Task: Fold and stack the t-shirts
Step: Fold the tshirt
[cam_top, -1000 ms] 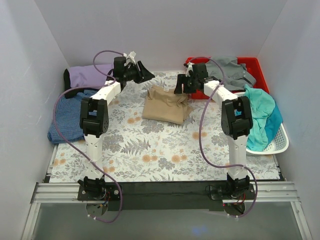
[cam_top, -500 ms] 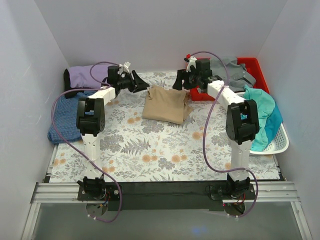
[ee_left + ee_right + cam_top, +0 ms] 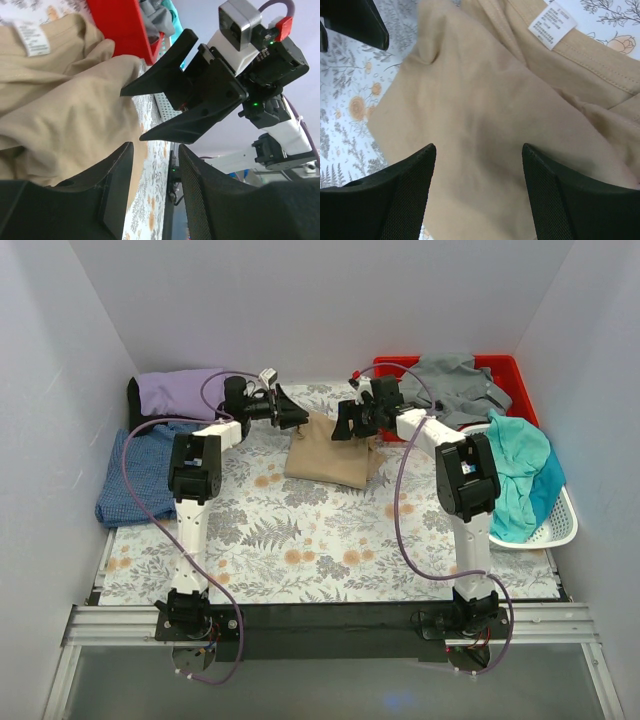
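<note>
A tan t-shirt [image 3: 334,450] lies bunched at the back middle of the floral table; its white label [image 3: 552,22] shows in the right wrist view. My left gripper [image 3: 297,418] is at the shirt's back left corner, open, with nothing between its fingers [image 3: 155,147]. My right gripper [image 3: 341,427] hangs open just above the shirt's back edge, the cloth [image 3: 480,115] spread below its fingertips [image 3: 477,147]. The two grippers face each other closely. A lavender t-shirt [image 3: 180,390] and a blue t-shirt [image 3: 140,475] lie at the left. The grey t-shirt [image 3: 455,380] and the teal t-shirt [image 3: 520,475] are at the right.
The grey shirt sits in a red bin [image 3: 510,368] at the back right; the teal one hangs over a white basket [image 3: 560,525] at the right edge. White walls close in the table [image 3: 300,530] on three sides.
Both grippers have come down and inward to the tan shirt's back edge, the left moving right and the right moving left. The shirt has not moved.
</note>
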